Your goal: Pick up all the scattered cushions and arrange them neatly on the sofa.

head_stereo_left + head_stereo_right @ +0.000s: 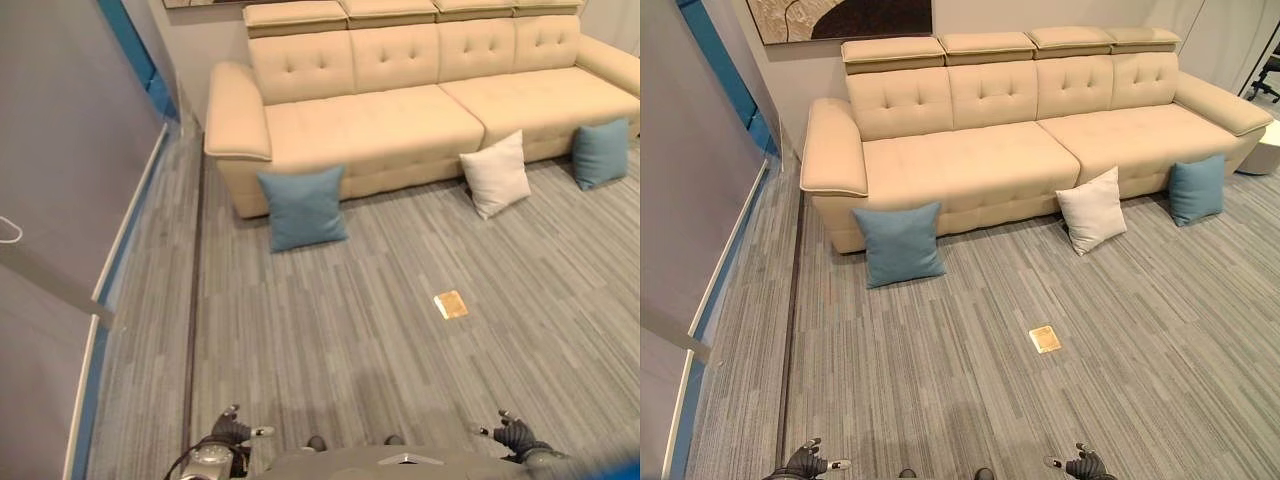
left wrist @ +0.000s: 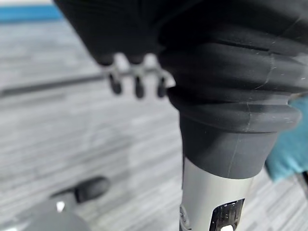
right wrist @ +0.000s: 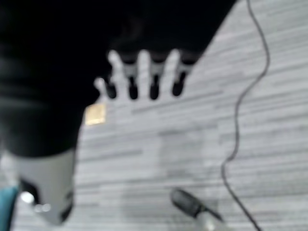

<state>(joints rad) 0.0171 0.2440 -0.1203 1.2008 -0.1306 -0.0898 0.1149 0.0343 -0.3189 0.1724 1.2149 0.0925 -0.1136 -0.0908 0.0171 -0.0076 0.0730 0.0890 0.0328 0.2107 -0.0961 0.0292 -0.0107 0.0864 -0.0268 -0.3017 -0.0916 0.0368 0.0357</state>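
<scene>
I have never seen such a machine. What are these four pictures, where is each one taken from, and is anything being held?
A humanoid robot stands facing a beige sofa. The two wide pictures come from its head camera, looking down. The two close pictures come from cameras on its wrists. Its left hand and right hand hang with straight fingers and hold nothing. On the floor, leaning against the sofa front, stand a large blue cushion, a white cushion and a smaller blue cushion. A small brass floor plate lies nearer.
</scene>
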